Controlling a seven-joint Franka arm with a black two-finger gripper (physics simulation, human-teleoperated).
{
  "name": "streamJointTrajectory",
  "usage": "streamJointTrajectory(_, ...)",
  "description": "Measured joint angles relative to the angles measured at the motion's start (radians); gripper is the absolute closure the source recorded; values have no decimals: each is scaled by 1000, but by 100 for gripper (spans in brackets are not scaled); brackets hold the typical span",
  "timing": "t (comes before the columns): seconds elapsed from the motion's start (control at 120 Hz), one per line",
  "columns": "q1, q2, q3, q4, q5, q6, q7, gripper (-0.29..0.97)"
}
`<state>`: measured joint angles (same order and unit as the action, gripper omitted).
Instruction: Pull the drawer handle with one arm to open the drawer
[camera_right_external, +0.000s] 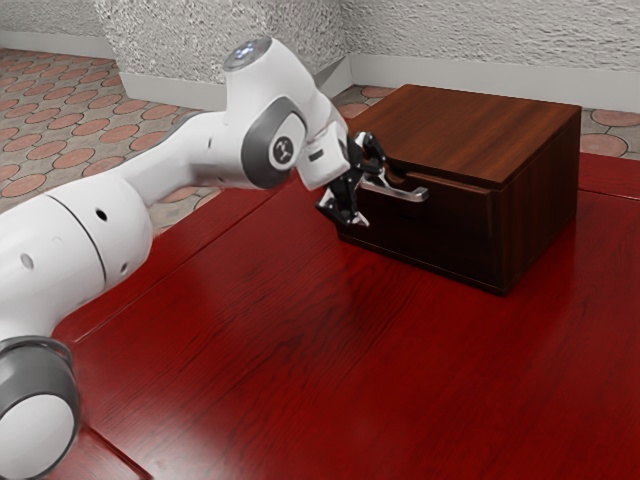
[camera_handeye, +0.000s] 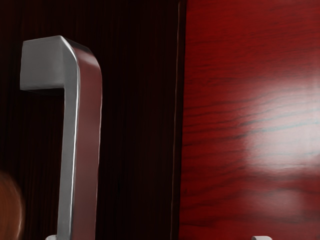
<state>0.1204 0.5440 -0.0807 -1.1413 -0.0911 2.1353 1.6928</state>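
- Plainly, in the exterior view a white arm (camera_right_external: 180, 165) is seen reaching from the exterior view's left across a red wooden table (camera_right_external: 330, 360) to a dark wooden box (camera_right_external: 480, 135) that stands on it.
- The black gripper (camera_right_external: 364, 185) is held at the front of the box, at the end of the silver handle (camera_right_external: 402, 191) nearer the arm. Its jaws are spread, one above the bar and one below it, and nothing is clasped.
- The drawer front (camera_right_external: 435, 228), on which the handle is mounted, appears level with the box's face, so it looks shut.
- A tiled floor (camera_right_external: 60, 125) and a rough grey wall (camera_right_external: 480, 30) are shown behind the table.
- In the wrist view the handle is shown close up as a square-edged metal bar with a bent end, standing off the dark drawer front, with red wood mirrored along it.
- Two pale fingertips (camera_handeye: 261, 238) are caught there, set wide apart. The bar lies just beside one and well apart from the other.
- A blurred orange-brown patch (camera_handeye: 7, 210) near the handle cannot be identified.
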Motion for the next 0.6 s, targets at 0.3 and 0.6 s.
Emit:
streamJointTrajectory(0.3,-1,-62,-2,-81,-8,-2,-6,26)
streamJointTrajectory(0.6,-1,-141,-4,-188,-7,6,-16,23)
